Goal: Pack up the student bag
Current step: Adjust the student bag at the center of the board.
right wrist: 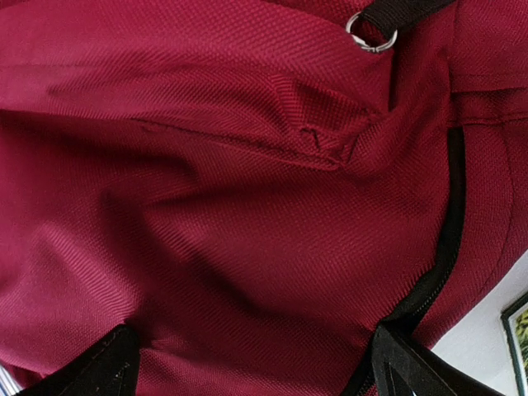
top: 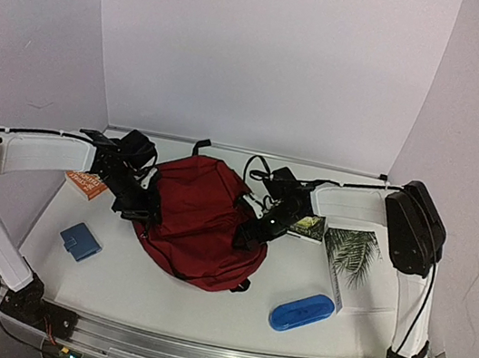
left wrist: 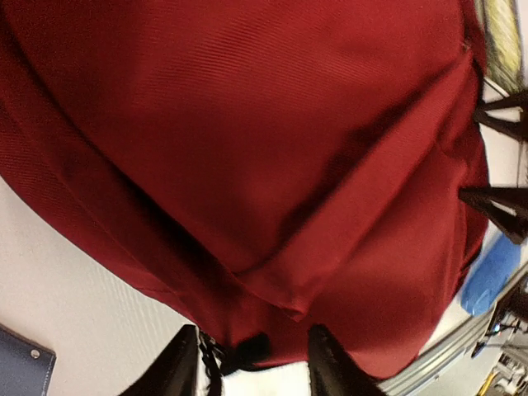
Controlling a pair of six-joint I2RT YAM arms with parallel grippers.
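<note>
On the left of the white table lies an orange paperback book, with a flat blue square pouch nearer the arm bases. The left gripper has its fingers part-way apart astride the left edge of the dark red fabric backpack, which lies flat at table centre. They do not clamp it yet. The right gripper has its jaws spread wide over the backpack's right side, holding nothing. Further right lie a dark-covered book, a white palm-leaf-printed box and a blue oblong case.
</note>
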